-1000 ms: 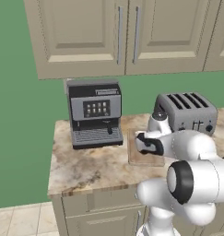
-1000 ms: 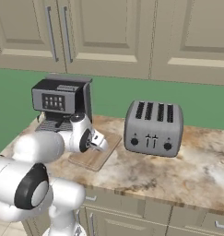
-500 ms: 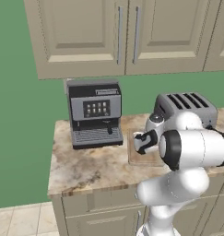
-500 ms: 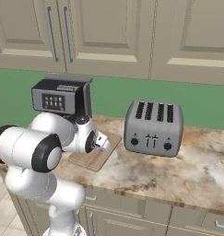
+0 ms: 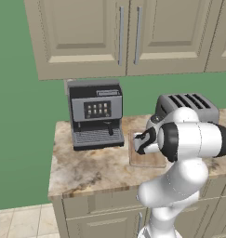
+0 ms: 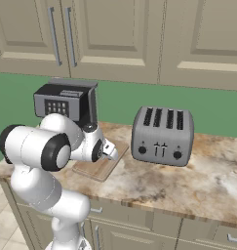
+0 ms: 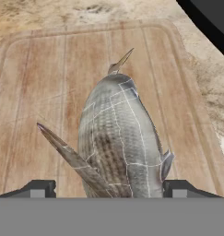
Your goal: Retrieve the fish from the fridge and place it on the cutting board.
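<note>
Hand view, fish: the scaly grey-beige fish with thin pointed fins [image 7: 118, 143] lies between the two dark fingertips [image 7: 38, 188], over the light brown wooden cutting board with visible grain [image 7: 44, 92]; whether it rests on the wood or hangs just above it cannot be told.
Jaws: one tip sits on each side of the fish's body near the bottom edge; whether they press it or stand released cannot be told.
Left base view, coffee machine: a grey and black machine with a small button panel [image 5: 96, 113] stands on the marbled beige countertop [image 5: 86, 162], left of the board.
Left base view, cutting board: [image 5: 144, 157] flat on the counter, between the coffee machine and the silver four-slot toaster [image 5: 186, 107], partly hidden by the white arm.
Left base view, gripper: [image 5: 138, 143] low over the board's left part.
Right base view, gripper: [image 6: 110, 152] over the board [image 6: 98, 167], a pale bit of fish at its tip.
Right base view, toaster: [image 6: 162, 135] stands right of the board, apart from it.
Background: beige cabinet doors with bar handles [image 6: 100, 34] above a green wall [image 5: 21, 102].
</note>
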Motion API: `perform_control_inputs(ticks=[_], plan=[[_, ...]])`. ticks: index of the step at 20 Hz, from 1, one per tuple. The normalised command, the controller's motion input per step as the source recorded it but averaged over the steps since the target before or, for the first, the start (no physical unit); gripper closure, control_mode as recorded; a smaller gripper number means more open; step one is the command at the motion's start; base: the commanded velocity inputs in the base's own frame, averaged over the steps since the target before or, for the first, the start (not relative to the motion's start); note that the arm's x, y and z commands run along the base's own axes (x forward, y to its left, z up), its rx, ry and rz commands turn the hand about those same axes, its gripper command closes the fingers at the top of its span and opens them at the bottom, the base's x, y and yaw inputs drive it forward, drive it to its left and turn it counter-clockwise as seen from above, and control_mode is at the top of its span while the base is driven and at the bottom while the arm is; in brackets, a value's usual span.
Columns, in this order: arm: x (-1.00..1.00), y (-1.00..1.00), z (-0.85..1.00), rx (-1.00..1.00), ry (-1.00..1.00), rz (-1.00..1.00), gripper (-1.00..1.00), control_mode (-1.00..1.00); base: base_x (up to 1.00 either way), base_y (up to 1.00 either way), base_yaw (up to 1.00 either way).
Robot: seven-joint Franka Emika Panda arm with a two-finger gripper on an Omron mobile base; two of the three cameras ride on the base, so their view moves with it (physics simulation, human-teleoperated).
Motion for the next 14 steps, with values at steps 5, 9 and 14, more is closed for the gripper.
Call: perform_control_inputs(ticks=[5,9,14], plan=[[-0.13,0.0,0.47,0.02,0.08,0.0,-1.0,-1.0,0.0,0.0,0.0],[-0.27,0.0,0.67,0.11,0.07,0.0,-1.0,-1.0,0.0,0.0,0.0],[-0.53,0.0,0.64,0.05,0.04,0.0,-1.0,-1.0,0.0,0.0,0.0]])
